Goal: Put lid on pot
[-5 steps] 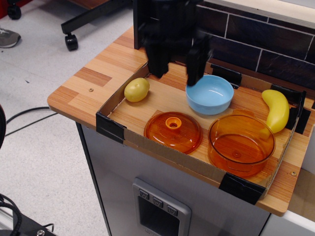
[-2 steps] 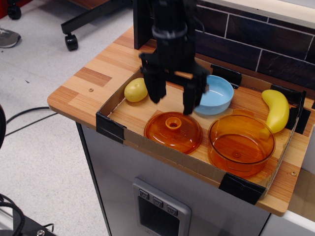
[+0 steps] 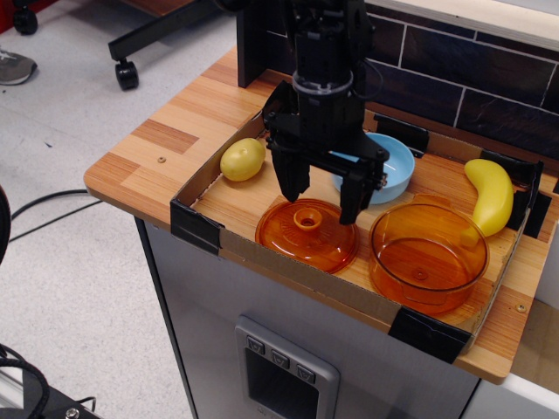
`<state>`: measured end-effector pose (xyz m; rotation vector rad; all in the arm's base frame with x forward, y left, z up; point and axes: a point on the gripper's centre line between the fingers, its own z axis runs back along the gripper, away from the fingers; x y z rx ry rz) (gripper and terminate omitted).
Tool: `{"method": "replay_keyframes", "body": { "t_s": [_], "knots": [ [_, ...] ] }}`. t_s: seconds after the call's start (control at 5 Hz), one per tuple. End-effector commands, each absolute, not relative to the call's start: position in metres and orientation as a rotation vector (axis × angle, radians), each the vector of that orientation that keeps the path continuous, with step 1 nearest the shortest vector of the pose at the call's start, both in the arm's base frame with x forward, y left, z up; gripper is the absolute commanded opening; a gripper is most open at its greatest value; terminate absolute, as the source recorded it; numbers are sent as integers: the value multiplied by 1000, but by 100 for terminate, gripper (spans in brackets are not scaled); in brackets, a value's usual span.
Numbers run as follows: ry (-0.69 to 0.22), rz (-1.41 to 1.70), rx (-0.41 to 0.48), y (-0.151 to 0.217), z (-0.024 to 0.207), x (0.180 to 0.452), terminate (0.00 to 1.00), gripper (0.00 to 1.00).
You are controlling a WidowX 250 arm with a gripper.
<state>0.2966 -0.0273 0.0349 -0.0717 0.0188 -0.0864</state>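
Observation:
The orange lid [image 3: 306, 234] lies flat in the shallow cardboard tray [image 3: 203, 229], knob up, left of the orange pot [image 3: 428, 256]. The pot stands open and empty at the tray's front right. My black gripper [image 3: 320, 202] hangs open just above the lid, one finger on each side of the ring-shaped knob [image 3: 307, 217]. The fingertips [image 3: 291, 192] are close to the lid's dome; I cannot tell whether they touch it. The gripper holds nothing.
A light blue bowl [image 3: 390, 166] sits behind the lid and pot, partly hidden by my gripper. A yellow lemon-like fruit [image 3: 242, 159] lies at the tray's back left. A yellow banana [image 3: 492, 194] lies at the right. A dark tiled wall [image 3: 472, 78] stands behind.
My gripper has come down and forward from higher up to just over the lid, staying open. The lid, pot and other things have not moved.

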Motion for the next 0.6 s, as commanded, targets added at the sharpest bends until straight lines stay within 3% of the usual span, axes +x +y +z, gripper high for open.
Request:
{"method": "replay_keyframes", "body": {
  "t_s": [0.0,0.2,0.4],
  "knots": [
    [-4,-91,-49,-25,33,293,0,100],
    [-9,-92,-49,-26,29,294,0,100],
    [-14,-68,-52,-26,20,296,0,0]
  ]
}}
